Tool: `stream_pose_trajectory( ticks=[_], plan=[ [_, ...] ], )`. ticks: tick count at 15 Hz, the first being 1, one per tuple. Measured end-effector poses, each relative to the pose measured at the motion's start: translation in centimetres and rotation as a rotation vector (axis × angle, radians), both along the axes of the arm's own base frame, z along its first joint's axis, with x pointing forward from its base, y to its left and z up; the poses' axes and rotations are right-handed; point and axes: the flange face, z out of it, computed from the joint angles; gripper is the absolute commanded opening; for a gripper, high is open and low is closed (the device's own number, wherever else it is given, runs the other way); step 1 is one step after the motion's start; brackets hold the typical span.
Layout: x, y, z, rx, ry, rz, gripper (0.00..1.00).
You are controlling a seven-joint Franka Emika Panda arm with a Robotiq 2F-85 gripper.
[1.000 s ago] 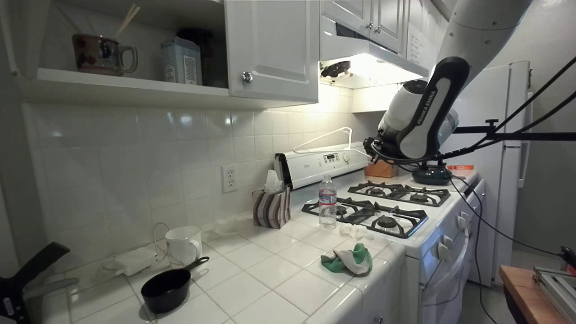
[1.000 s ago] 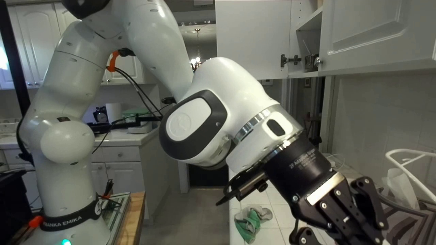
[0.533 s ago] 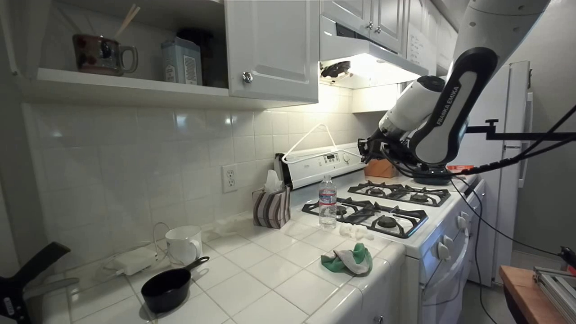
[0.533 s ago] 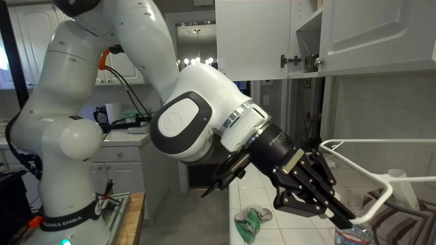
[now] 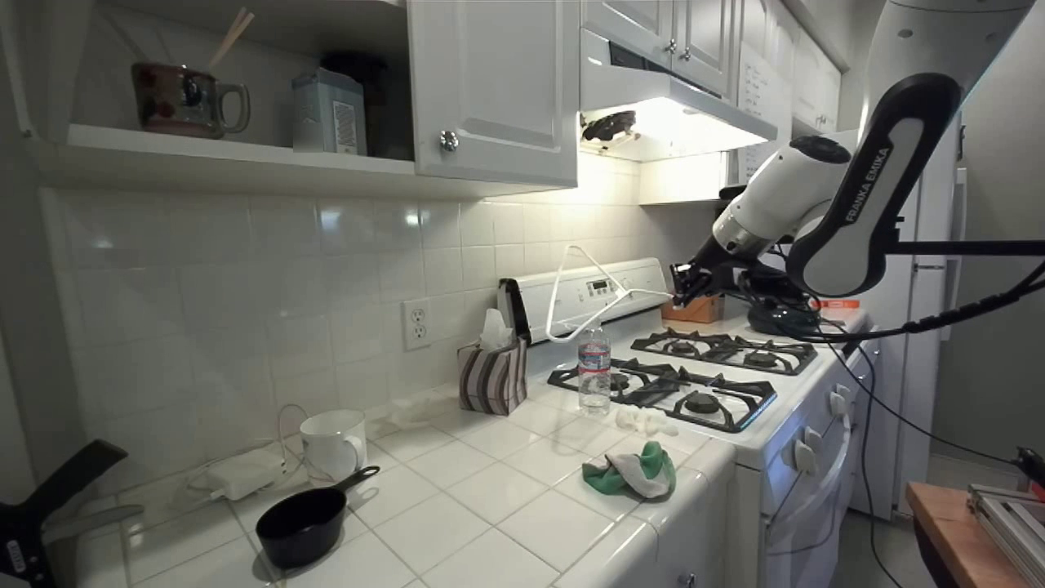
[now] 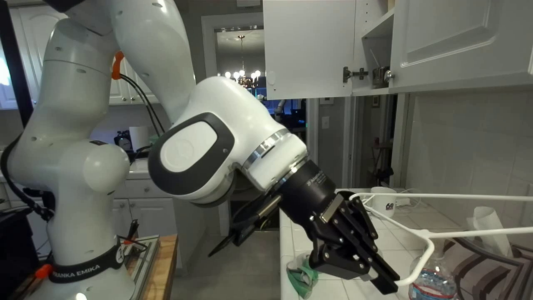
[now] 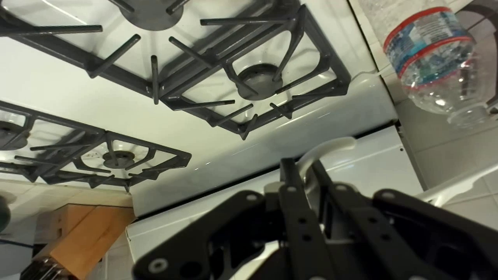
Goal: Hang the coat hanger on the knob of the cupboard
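Near and above the edge where the white tiled tabletop [image 5: 490, 506] meets the white gas stove [image 5: 784, 416], the white plastic coat hanger [image 6: 425, 234] is gripped by its curved hook [image 7: 330, 147] in the black end effector [image 7: 302, 169]; its long bar [image 6: 441, 196] lies crosswise, on the side away from it. Higher, beyond the hanger and farther from that edge, sits the round shiny knob [image 5: 449, 140] of the white cupboard door [image 5: 498, 82]; this likely calls for a lift and a turn bringing the hook foremost
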Motion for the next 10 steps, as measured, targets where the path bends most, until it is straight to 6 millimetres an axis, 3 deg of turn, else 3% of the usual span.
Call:
stream_pose_trajectory(
  ticks=[5, 10],
  plan=[
    [-0.4, 0.9, 0.0, -0.044, 0.053, 0.083, 0.03],
    [1.6, 6.7, -0.7, -0.065, 0.084, 0.218, 0.03]
  ],
)
